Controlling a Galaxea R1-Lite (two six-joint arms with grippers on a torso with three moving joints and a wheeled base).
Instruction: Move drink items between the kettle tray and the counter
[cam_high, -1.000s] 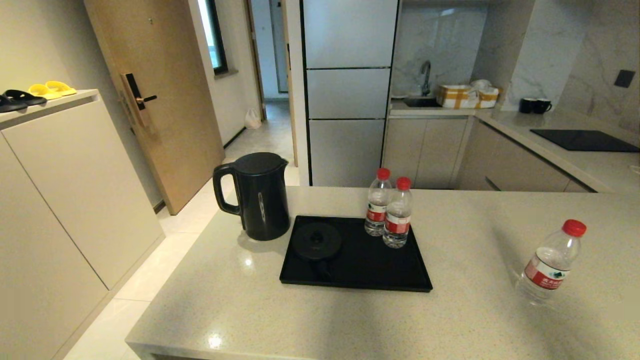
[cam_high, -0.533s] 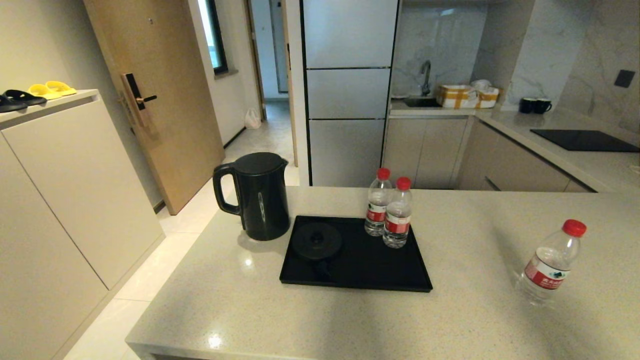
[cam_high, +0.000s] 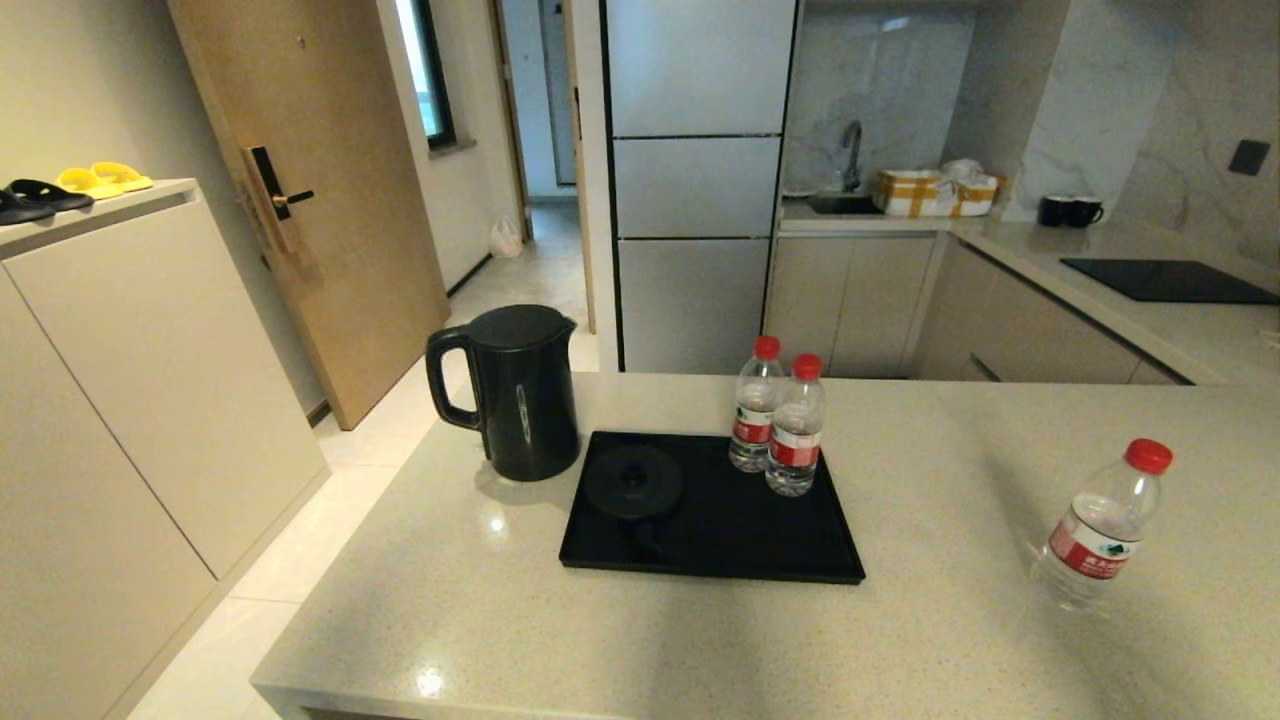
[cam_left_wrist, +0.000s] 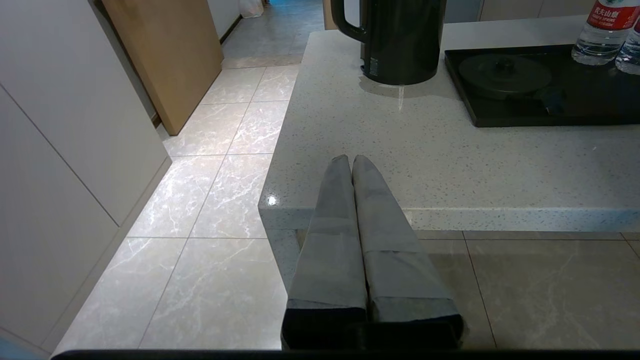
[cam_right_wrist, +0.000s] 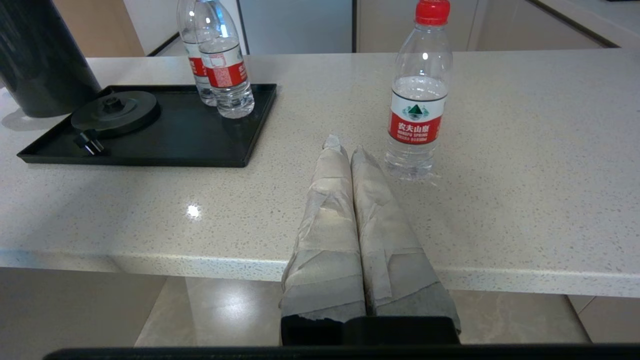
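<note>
Item: start state, nothing gripped yet.
I see both grippers, left gripper (cam_left_wrist: 352, 162) and right gripper (cam_right_wrist: 345, 147), pressed together, empty; kettle (cam_high: 520, 392) centre-left beside kettle tray (cam_high: 715, 560); lone bottle (cam_high: 1100, 530) lower right on counter (cam_high: 500, 620). Next I judge: part fingers, reach.

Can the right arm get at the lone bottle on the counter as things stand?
Probably yes: the right gripper, fingers shut, sits at the counter edge facing the lone bottle, with nothing between them.
</note>
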